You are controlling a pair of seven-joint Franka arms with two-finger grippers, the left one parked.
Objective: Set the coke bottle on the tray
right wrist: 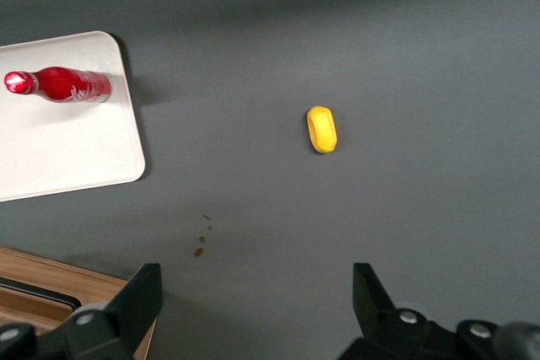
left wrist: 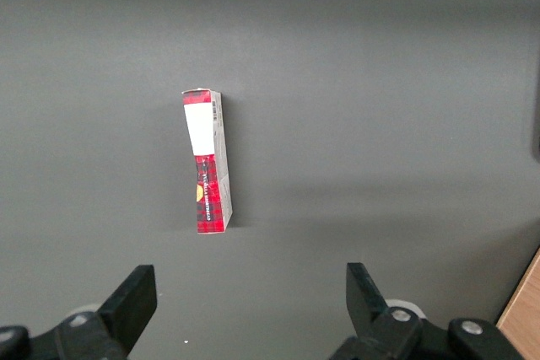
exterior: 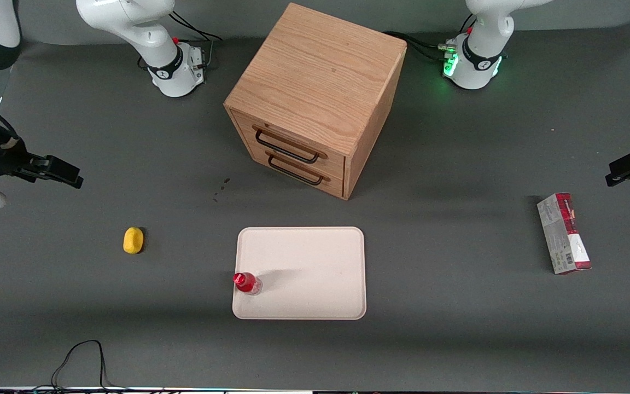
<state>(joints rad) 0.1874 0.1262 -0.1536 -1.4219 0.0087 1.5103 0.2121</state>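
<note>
Standing upright on the tray (exterior: 315, 257), right by the rim at its working-arm end and toward the corner nearest the front camera, the coke bottle (exterior: 248, 283) looks already delivered. From the front, the gripper (exterior: 69, 174) hangs out at the working arm's end of the table, well apart from the tray, holding nothing. A yellow lump (exterior: 133, 240) lies on the mat between gripper and tray, and the wooden drawer box (exterior: 315, 101) sits farther from the camera than the tray. Seen from the right wrist, the fingers (right wrist: 139, 297) are spread wide over bare mat. My worry is the bottle's spot: so slim and so near the rim, any knock to the tray could tip it off.
</note>
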